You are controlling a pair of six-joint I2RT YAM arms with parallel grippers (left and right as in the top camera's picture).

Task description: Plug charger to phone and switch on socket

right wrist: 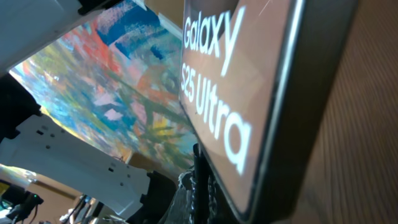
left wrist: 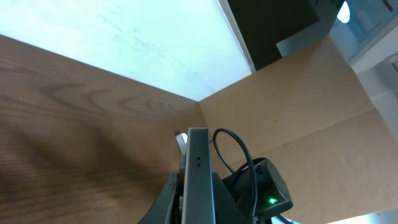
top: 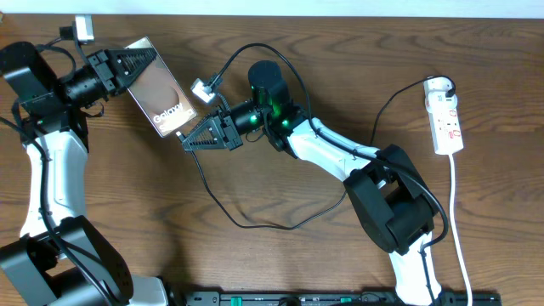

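Wood-grain table [top: 280, 263] fills my overhead view, with both arms reaching toward its upper left part. On my left side, the left gripper [top: 138, 61] is clamped on the phone [top: 166, 95], holding it by its upper end so the bronze face with the white Galaxy lettering tilts up toward the camera. From the left wrist I see the phone [left wrist: 198, 171] edge-on, standing as a thin grey slab between the fingers, with brown cardboard behind it.

The right gripper [top: 190, 139] sits at the phone's lower corner, its fingers pressed together. The charger [top: 255, 226] loops across the wood below the right arm and climbs straight into those fingertips, so I read it as pinched there. The plug tip itself is hidden, and I cannot tell whether it has entered the phone's port. My right wrist view has the phone [right wrist: 230, 106] very close, lettering large and slanted.

The socket [top: 447, 119] lies far over on the right side of the table, well apart from both grippers, its white cord trailing down toward the near edge
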